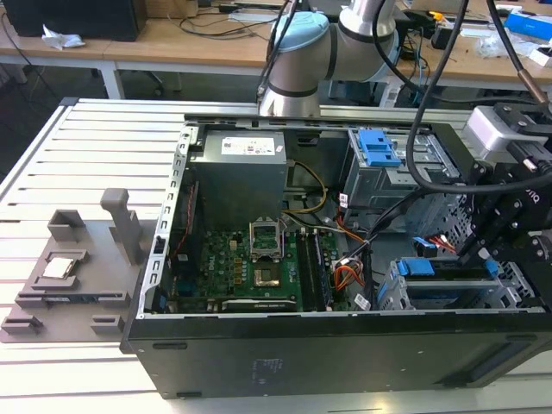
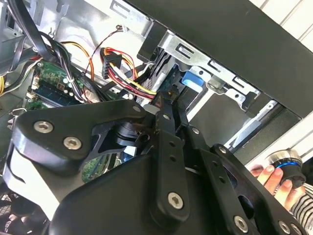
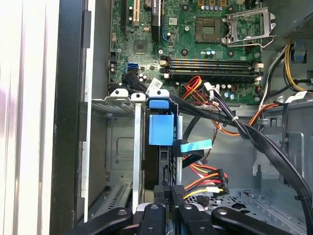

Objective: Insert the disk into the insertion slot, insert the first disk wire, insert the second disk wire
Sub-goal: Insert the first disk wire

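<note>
Disk (image 3: 160, 130) seated in insertion slot (image 3: 120, 102), tool (image 3: 168, 193) narrow, pinching red-and-yellow disk wire (image 3: 204, 183) at disk's edge

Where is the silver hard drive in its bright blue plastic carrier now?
At the exterior view's right, the hard drive sits in the silver perforated drive cage, by the gripper.

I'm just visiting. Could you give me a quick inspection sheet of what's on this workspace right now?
Surface: slatted metal table, open computer case lying on it.
Job's things: disk in the insertion slot, blue carrier showing.
Clutter: grey parts fixture at the exterior view's left.
Grippers: gripper close over the disk's end.
Cables: red, yellow and black wires beside the disk.
Surroundings: workbenches behind; a person's hand nearby.
</note>
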Tool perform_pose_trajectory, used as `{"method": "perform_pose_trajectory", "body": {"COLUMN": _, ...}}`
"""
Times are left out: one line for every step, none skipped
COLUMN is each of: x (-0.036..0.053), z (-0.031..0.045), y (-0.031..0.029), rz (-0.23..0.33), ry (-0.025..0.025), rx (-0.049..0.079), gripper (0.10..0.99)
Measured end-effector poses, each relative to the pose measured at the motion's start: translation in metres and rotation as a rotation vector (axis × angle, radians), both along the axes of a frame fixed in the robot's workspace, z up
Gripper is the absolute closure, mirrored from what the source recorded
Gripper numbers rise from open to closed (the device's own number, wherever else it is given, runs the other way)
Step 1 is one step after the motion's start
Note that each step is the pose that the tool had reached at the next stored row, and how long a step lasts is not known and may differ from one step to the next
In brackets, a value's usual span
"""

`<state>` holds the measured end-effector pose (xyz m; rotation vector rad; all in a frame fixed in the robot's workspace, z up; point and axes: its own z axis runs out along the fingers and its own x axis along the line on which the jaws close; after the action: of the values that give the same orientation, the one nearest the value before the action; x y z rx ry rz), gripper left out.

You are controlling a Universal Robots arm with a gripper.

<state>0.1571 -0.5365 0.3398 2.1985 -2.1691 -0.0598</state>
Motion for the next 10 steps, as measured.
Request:
{"method": "perform_pose_trajectory", "body": {"x": -0.0001, "z": -0.0004, "y": 0.0, "rz": 0.0, "ry": 0.0, "rx": 0.0, "gripper": 0.918}}
{"method": "perform_pose_trajectory", "body": {"x": -0.0003, "z": -0.0015, "y": 0.0, "rz": 0.0, "ry": 0.0, "rx": 0.001, "gripper": 0.918}}
{"method": "perform_pose_trajectory", "body": {"x": -0.0004, "z": -0.0026, "y": 0.0, "rz": 0.0, "ry": 0.0, "rx": 0.0, "gripper": 0.918}}
{"method": "perform_pose_trajectory", "body": {"x": -0.0004, "z": -0.0036, "y": 0.0, "rz": 0.0, "ry": 0.0003, "rx": 0.0, "gripper": 0.918}}
{"method": "perform_pose_trajectory", "body": {"x": -0.0004, "z": -0.0041, "y": 0.0, "rz": 0.0, "ry": 0.0001, "rx": 0.0, "gripper": 0.918}}
{"method": "perform_pose_trajectory", "body": {"x": -0.0004, "z": -0.0047, "y": -0.0001, "rz": 0.0, "ry": 0.0, "rx": 0.0, "gripper": 0.918}}
{"method": "perform_pose_trajectory", "body": {"x": -0.0004, "z": -0.0048, "y": -0.0001, "rz": 0.0, "ry": 0.0, "rx": 0.0, "gripper": 0.918}}
{"method": "perform_pose_trajectory", "body": {"x": -0.0004, "z": -0.005, "y": 0.0, "rz": 0.0, "ry": 0.0, "rx": 0.0, "gripper": 0.918}}
{"method": "perform_pose_trajectory", "body": {"x": -0.0004, "z": -0.005, "y": 0.0, "rz": 0.0, "ry": 0.0, "rx": 0.0, "gripper": 0.918}}
{"method": "perform_pose_trajectory", "body": {"x": -0.0003, "z": -0.0052, "y": 0.0, "rz": 0.0, "ry": -0.0002, "rx": 0.001, "gripper": 0.918}}
